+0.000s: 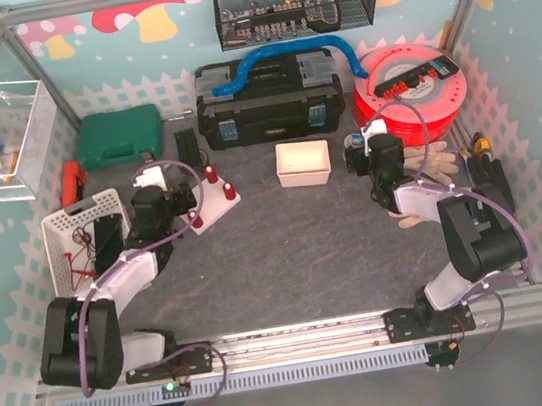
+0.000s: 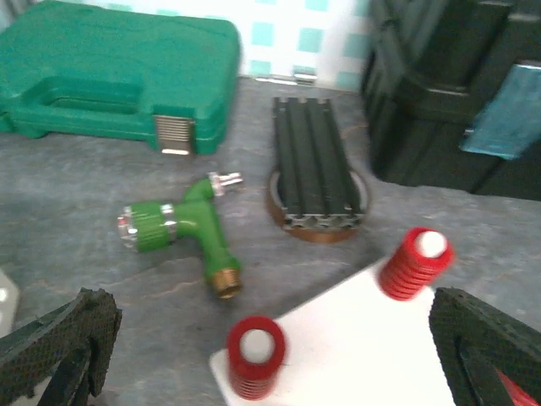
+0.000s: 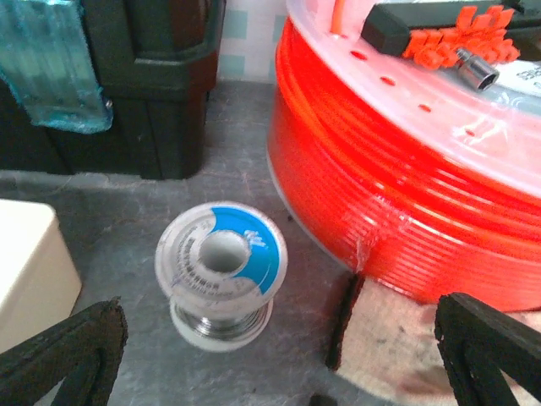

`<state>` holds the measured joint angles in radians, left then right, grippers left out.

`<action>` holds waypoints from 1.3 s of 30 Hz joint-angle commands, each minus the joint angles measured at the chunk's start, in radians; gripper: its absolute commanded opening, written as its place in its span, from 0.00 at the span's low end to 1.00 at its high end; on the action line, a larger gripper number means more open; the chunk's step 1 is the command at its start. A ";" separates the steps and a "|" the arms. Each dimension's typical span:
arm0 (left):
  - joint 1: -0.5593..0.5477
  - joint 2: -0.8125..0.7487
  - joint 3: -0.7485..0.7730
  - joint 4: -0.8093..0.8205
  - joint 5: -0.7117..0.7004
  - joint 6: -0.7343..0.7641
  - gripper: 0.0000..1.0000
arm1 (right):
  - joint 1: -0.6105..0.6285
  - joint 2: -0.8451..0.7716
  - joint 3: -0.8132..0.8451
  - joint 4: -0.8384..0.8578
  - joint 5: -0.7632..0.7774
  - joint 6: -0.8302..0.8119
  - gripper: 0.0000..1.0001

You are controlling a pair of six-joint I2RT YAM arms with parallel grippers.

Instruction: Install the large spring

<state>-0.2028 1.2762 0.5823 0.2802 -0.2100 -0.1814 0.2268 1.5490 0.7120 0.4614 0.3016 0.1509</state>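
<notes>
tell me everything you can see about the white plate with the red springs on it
The white plate is a thin, flat, smooth board, plastic by the look of it. It lies flat on the grey table, turned at an angle to the table edge. One red spring stands upright near its corner, and a second red spring stands further along the edge. Each is coiled around a white post. Only part of the plate shows in the left wrist view. A third red spring also stands on the plate.

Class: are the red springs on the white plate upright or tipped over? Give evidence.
Upright. The near spring and far spring stand on end on the white plate, a white post showing inside each.
</notes>
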 commanded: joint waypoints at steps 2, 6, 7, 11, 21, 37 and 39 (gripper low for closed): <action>0.082 0.072 -0.075 0.320 0.015 0.026 0.99 | -0.075 0.045 0.049 0.064 -0.055 0.011 0.99; 0.123 0.158 -0.060 0.386 0.030 0.037 0.99 | -0.095 0.051 0.068 -0.008 -0.006 -0.005 0.99; 0.123 0.183 -0.049 0.398 0.018 0.050 0.99 | -0.097 0.052 0.070 -0.031 -0.001 -0.013 0.99; 0.137 0.236 -0.097 0.533 0.042 0.085 0.99 | -0.134 0.039 0.040 0.006 -0.148 -0.046 0.99; 0.161 0.229 -0.221 0.737 0.205 0.114 0.99 | -0.146 0.020 0.015 0.034 -0.291 -0.097 0.99; 0.157 0.243 -0.362 0.999 0.139 0.089 0.99 | -0.225 -0.023 -0.299 0.491 -0.245 -0.142 0.99; 0.157 0.253 -0.369 1.029 0.137 0.092 0.99 | -0.237 -0.039 -0.337 0.536 -0.287 -0.145 0.99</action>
<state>-0.0463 1.5208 0.2058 1.2522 -0.0547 -0.0784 0.0254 1.5097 0.4267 0.8005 0.0711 0.0280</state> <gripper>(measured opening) 0.993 0.987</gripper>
